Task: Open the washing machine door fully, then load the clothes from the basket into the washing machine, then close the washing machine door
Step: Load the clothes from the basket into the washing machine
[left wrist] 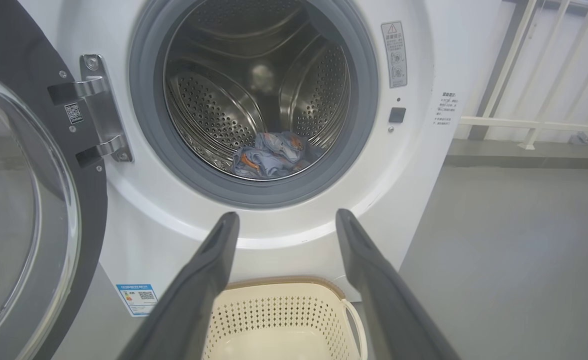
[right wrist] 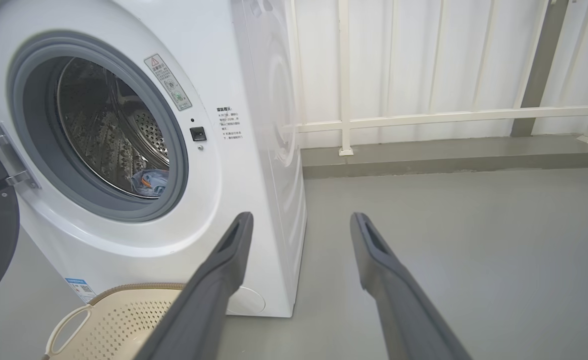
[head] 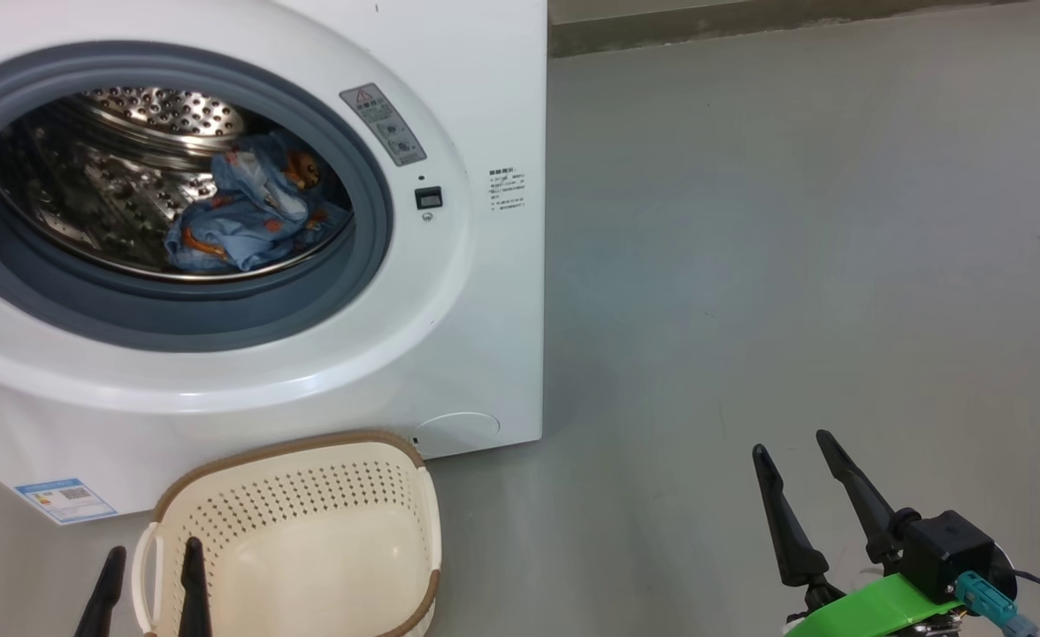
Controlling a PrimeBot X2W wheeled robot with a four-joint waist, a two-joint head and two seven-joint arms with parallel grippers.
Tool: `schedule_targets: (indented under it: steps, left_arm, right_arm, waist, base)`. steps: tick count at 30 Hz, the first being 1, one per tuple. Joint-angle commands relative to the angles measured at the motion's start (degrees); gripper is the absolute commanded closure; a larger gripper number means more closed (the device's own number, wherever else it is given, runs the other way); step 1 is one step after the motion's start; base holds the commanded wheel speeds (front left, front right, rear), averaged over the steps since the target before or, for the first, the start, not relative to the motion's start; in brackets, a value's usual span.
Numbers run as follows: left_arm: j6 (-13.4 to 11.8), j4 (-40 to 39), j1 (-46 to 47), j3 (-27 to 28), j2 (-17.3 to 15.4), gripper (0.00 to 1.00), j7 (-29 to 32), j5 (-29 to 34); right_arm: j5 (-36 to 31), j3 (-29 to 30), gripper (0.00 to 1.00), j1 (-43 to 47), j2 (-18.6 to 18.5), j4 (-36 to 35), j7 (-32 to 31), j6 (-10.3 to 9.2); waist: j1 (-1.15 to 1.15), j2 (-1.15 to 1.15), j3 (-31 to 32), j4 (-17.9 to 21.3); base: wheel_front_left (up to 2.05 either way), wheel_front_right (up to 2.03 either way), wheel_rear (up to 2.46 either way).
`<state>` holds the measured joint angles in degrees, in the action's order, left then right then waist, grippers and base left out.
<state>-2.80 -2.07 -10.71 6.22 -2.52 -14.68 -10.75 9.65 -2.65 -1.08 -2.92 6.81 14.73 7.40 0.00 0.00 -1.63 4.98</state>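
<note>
Head view: high, tilted down at the washer [head: 485,292] front and floor [head: 794,265]; basket [head: 308,504] close under it, at the bottom edge.
Left wrist view: low, near, facing almost straight into the drum [left wrist: 214,110]; door [left wrist: 19,200] at the left edge.
Right wrist view: low, farther out to the side, facing the washer front aslant, railing [right wrist: 449,116] behind.
Shared: all three take in the drum mouth, clothes [head: 246,221] and basket.

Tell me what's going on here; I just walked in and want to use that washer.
A two-armed robot is doing laundry. The washing machine door stands swung open, the clothes lie in the drum of the washing machine, and the basket in front of it looks empty. The left tool and the right tool are both open and hold nothing. Closing the door is what remains.
</note>
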Motion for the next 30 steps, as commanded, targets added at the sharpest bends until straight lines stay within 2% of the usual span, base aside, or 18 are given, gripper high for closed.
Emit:
schedule_targets:
  steps: [1,30]
  left_arm:
    - [-0.40,-1.34,0.72,2.13,-0.36,0.00,-0.31,0.59]
    - [0.44,0.06,1.05,2.68,-0.36,0.00,-0.32,0.80]
  right_arm:
    - [-0.56,-0.99,0.00,-0.43,0.04,-1.64,0.27,0.09]
    - [0.10,-1.02,0.00,-0.41,0.04,-0.70,0.27,0.09]
  waist:
    - [0.00,0.00,0.07,0.00]
    - [0.00,0.00,0.81,-0.91]
  base:
    - [0.00,0.00,0.00]
    - [0.00,0.00,0.00]
